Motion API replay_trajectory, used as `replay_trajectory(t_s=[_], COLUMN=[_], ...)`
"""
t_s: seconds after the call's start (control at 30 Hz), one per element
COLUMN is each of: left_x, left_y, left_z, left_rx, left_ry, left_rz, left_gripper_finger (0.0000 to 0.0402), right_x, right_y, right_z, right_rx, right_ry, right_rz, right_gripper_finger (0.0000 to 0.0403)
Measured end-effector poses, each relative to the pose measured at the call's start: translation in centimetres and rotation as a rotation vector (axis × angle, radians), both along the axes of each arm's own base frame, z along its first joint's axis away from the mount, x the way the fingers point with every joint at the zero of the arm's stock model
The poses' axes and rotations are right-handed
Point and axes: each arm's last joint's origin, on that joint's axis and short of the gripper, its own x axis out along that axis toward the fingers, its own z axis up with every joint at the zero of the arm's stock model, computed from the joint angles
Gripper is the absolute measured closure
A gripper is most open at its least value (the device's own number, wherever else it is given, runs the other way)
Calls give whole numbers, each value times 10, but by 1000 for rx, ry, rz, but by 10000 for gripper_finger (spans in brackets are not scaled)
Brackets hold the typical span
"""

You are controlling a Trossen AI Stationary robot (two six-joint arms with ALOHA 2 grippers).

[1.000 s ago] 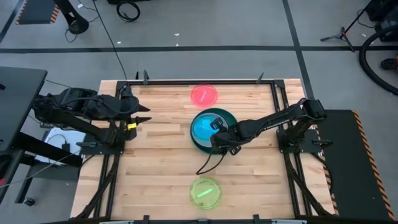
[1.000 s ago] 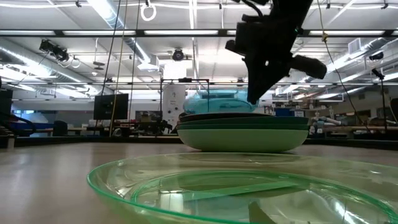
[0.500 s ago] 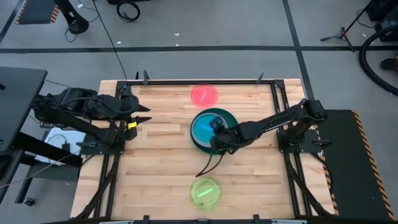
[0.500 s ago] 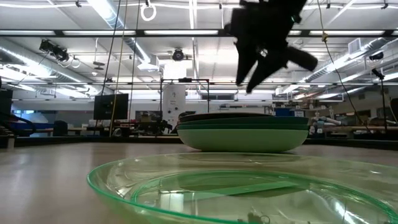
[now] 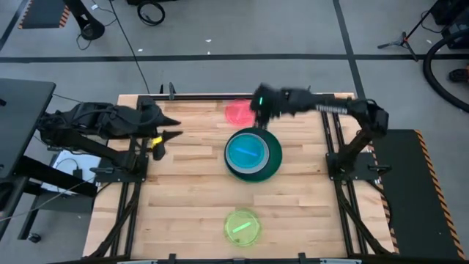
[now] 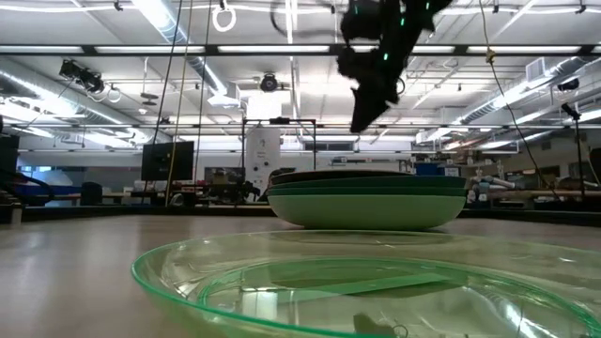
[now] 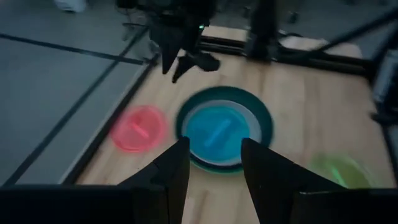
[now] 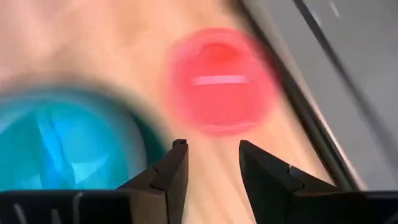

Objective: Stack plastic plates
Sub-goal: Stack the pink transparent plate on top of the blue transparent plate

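Right end effector (image 5: 258, 101) over the pink plate (image 5: 238, 112)
Its fingers are spread, empty; the cyan plate (image 5: 245, 152) lies nearby on the stack.

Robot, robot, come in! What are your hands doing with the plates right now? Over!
Right gripper open, empty, above pink plate. Left gripper open, waiting at table's left edge. Cyan plate on the stack; yellow-green plate loose. Nothing blocking.
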Motion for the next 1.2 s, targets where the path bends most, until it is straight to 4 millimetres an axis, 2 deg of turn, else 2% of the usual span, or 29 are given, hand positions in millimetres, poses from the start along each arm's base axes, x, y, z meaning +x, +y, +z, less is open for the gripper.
replay_trajectory(t_s=[0.1, 0.2, 0.3, 0.43, 0.53, 0.7, 0.83, 0.93, 1.07, 1.2], left_x=[2, 5, 8, 10, 9, 9, 15, 21, 33, 41], left_y=[8, 15, 21, 27, 27, 27, 27, 27, 27, 27], left_z=[2, 8, 16, 21, 20, 18, 15, 14, 8, 4], left_rx=[16, 31, 36, 27, 1, -23, -26, -29, -40, -49], left_ry=[-25, -87, -176, -229, -229, -216, -200, -195, -169, -152], left_rz=[56, 90, 125, 165, 178, 187, 190, 196, 205, 211], left_gripper_finger=[251, 251, 251, 251, 251, 251, 251, 251, 251, 251], right_x=[-15, -23, -19, -13, -15, -23, -24, -23, -20, -17], right_y=[-51, -87, -111, -132, -143, -155, -163, -164, -166, -168], right_z=[-12, -35, -67, -106, -121, -122, -125, -143, -152, -151], right_rx=[150, 327, 492, 637, 645, 544, 580, 625, 670, 681], right_ry=[-80, -142, -178, -211, -215, -205, -252, -223, -237, -280], right_rz=[-255, -430, -491, -568, -597, -625, -616, -633, -615, -627], right_gripper_finger=[252, 253, 253, 253, 253, 253, 254, 254, 254, 255])
